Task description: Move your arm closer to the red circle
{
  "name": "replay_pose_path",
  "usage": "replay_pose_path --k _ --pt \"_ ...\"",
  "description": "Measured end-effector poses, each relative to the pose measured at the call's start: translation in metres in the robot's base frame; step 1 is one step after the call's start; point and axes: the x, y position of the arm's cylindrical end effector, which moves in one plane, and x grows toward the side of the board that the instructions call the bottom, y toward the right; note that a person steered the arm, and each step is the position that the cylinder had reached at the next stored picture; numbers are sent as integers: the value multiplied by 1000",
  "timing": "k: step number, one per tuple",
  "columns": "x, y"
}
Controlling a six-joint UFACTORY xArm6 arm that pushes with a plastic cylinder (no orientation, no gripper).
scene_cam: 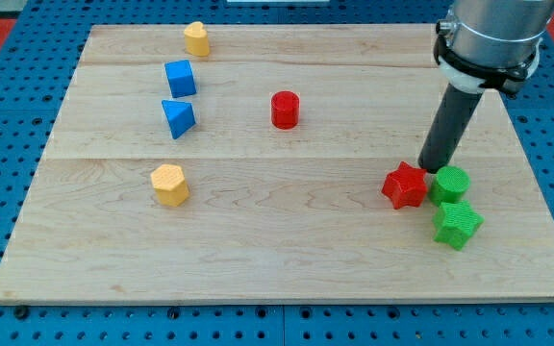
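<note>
Tip (pixel 433 169) touches red star (pixel 405 185) and green circle (pixel 450 182), red circle (pixel 285 110) well apart; tool state untellable.

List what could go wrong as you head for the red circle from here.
My tip sits right against the red star and green circle; sweeping toward the view's left could drag the star along. Overshooting could knock the red circle toward the blue blocks.

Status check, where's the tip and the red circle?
My tip low right, beside red star and green circle. Red circle upper centre, apart. Path between clear.
</note>
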Motion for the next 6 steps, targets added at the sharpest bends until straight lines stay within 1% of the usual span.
replay_pose_path --k 1,2,3,4,5,6 --pt "-30 -3" --pt "-106 -48" --pt "-151 -136" --pt "-155 -174" --pt "-113 -162" --pt "-108 -159"
